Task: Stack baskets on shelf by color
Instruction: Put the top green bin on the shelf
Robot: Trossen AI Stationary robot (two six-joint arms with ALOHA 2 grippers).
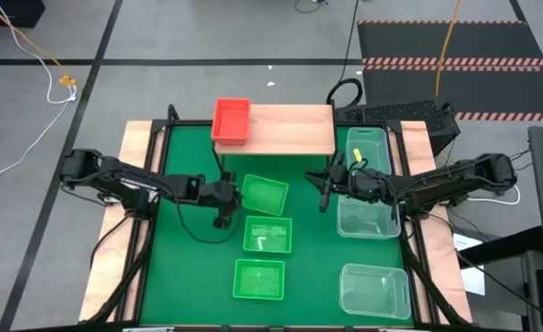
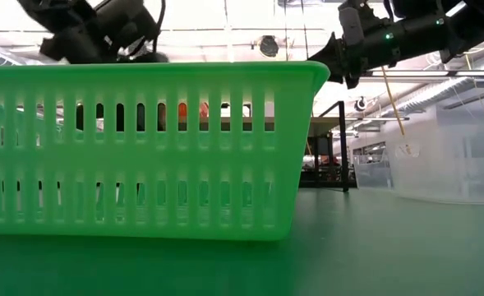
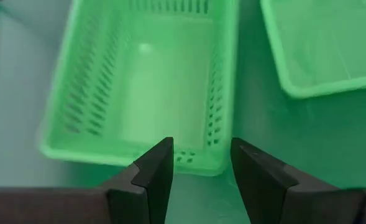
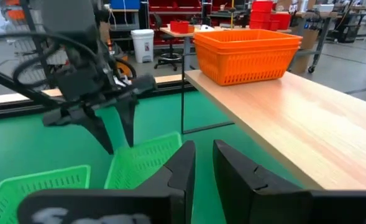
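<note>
From above, the left tool [image 1: 223,195] hovers just beside the near-left edge of a tilted green basket [image 1: 265,195], its fingers narrowly parted and empty; two more green baskets lie past it in a row toward the tabletop's front, the middle one [image 1: 268,234] and the front one [image 1: 259,278]; the right tool [image 1: 327,187] hangs just in front of the shelf [image 1: 289,129], fingers nearly closed on nothing, with a clear basket [image 1: 368,219] beside it, another [image 1: 367,148] at the shelf's end and a third [image 1: 374,290] well apart near the front; a red stack [image 1: 231,120] sits on the shelf's left end; the green tabletop [image 1: 193,267] stands on a grey floor crossed by cables; both arms reach inward from the sides, forearms low.

At table height, a green basket wall [image 2: 143,148] fills the left two-thirds of the frame; the left tool's arm shows above it and the right arm [image 2: 373,41] comes in from above; a clear basket [image 2: 451,156] stands to the right under ceiling lights.

From the left wrist, the tool's fingers [image 3: 151,177] stand slightly apart, directly over the near rim of a green basket [image 3: 145,87]; a second green basket [image 3: 325,43] lies beside it.

From the right wrist, the fingers [image 4: 183,171] are narrowly parted; the shelf board [image 4: 294,118] runs alongside, bearing the stacked baskets [image 4: 248,53], here orange in look; the left tool [image 4: 117,124] hangs over green baskets [image 4: 139,162]; workshop shelving beyond.
</note>
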